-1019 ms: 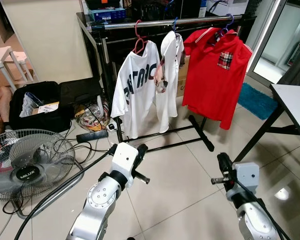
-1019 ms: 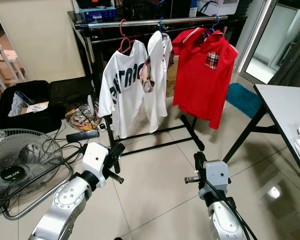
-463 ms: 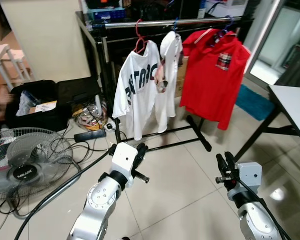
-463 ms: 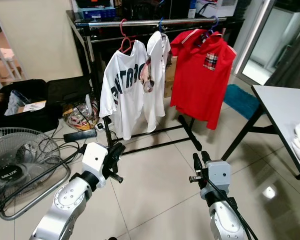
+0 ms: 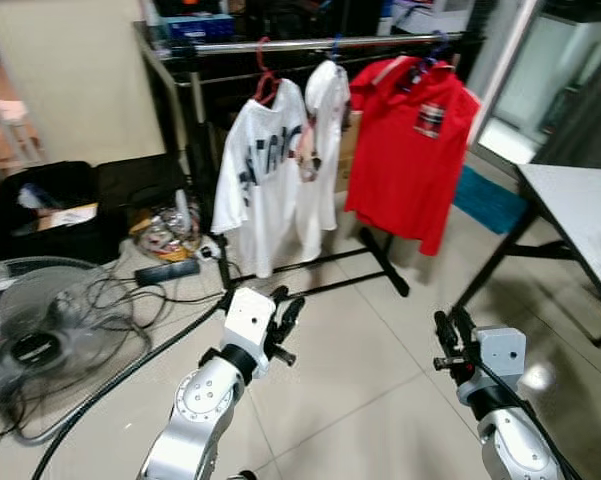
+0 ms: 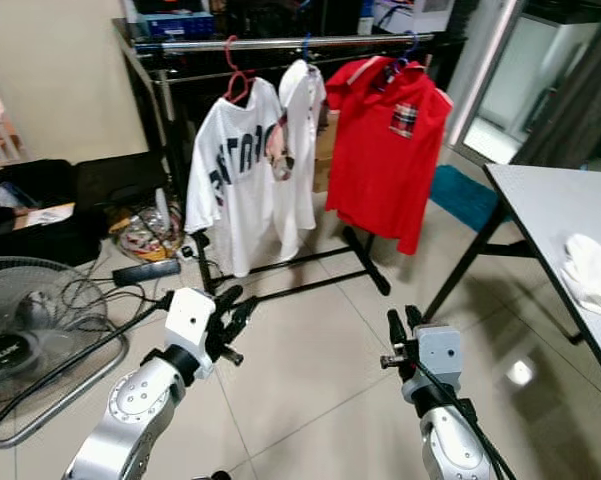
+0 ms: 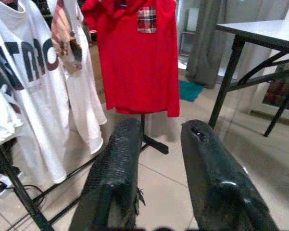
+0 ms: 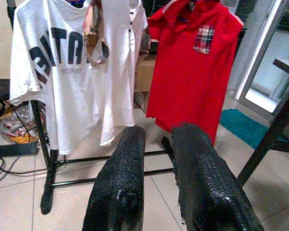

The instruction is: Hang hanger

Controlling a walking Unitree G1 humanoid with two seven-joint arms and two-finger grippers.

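Right wrist view: the right gripper (image 8: pixel 156 159) is slightly parted and carries nothing; the left gripper (image 7: pixel 158 159), in the left wrist view, is likewise spread and bare. Both are raised at the ready, facing the clothes rail (image 5: pixel 310 44) at top centre, where the hangers (image 5: pixel 264 80) hold a white T-shirt (image 5: pixel 255 180) and red polo shirt (image 5: pixel 405 150).

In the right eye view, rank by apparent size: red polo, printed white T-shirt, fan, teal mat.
1. Red polo and printed white T-shirt: too alike to rank.
2. Fan: cut off by the frame edge and nearer the camera, so unsure.
3. Teal mat: smallest, partly hidden.
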